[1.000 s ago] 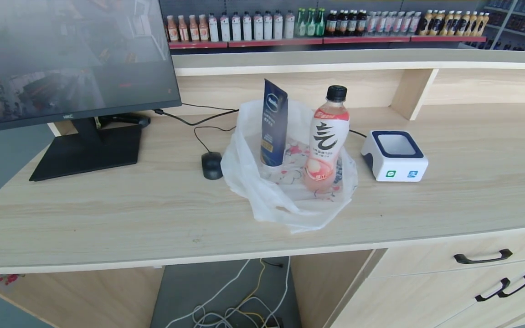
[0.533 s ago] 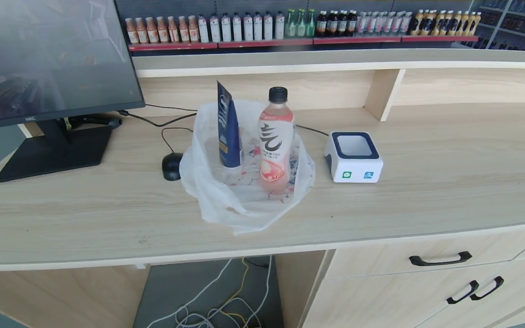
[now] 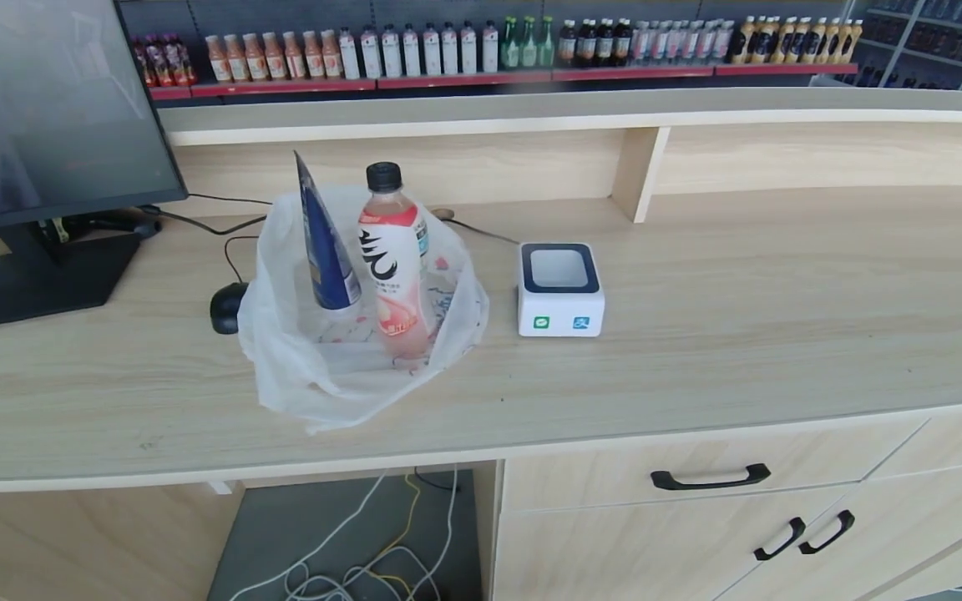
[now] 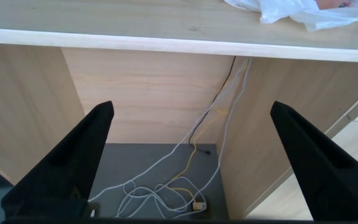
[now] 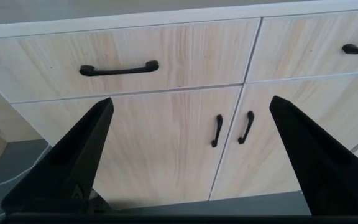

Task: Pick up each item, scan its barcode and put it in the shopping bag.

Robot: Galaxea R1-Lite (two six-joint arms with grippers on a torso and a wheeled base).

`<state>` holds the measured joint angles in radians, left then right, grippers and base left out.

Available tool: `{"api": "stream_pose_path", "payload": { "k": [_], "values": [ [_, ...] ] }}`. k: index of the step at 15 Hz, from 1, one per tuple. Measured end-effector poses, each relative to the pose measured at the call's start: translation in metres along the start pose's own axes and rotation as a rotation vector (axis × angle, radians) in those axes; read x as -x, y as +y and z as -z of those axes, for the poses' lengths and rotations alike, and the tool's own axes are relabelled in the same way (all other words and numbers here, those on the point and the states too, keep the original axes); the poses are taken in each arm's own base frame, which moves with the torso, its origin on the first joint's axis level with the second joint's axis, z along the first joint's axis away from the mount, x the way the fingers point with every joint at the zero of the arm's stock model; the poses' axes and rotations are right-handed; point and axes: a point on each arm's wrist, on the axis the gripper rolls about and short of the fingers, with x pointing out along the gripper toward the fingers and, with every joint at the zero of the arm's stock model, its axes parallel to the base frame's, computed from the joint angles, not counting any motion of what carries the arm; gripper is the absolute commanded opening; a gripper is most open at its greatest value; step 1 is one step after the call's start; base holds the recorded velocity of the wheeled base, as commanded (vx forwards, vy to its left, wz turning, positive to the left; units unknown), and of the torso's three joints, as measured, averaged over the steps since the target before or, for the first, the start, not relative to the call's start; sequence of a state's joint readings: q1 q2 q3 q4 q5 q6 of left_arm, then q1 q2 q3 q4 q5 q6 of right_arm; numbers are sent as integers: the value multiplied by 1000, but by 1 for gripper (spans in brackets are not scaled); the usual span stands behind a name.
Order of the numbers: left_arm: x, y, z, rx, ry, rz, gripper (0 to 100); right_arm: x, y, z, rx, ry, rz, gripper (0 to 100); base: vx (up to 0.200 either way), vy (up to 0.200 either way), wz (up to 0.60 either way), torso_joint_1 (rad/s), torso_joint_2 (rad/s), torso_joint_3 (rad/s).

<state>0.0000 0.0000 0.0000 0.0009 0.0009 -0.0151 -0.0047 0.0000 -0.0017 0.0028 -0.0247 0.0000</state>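
Left gripper is spread wide and empty, low before the cables. Right gripper is likewise wide and empty, facing the drawers. On the counter, bottle and tube stand in the bag, with the scanner near.

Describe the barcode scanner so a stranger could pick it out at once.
On the long wooden counter, right of the white shopping bag holding a bottle and blue tube, sits the scanner, apart from the bag. It alone is boxy: a white cube with a dark-rimmed window on top.
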Motion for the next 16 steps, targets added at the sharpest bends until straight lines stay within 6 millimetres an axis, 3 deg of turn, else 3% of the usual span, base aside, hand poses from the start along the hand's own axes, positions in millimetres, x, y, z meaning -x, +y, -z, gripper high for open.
{"api": "stream_pose_path", "payload": {
  "k": [5, 16],
  "values": [
    [0, 0, 0, -1, -1, 0, 100, 0, 0, 0, 1, 0, 0, 100, 0, -200, 0, 1, 0, 0],
    [0, 0, 0, -2, -1, 1, 100, 0, 0, 0, 2, 1, -1, 100, 0, 0, 0, 0, 0, 0]
  ]
}}
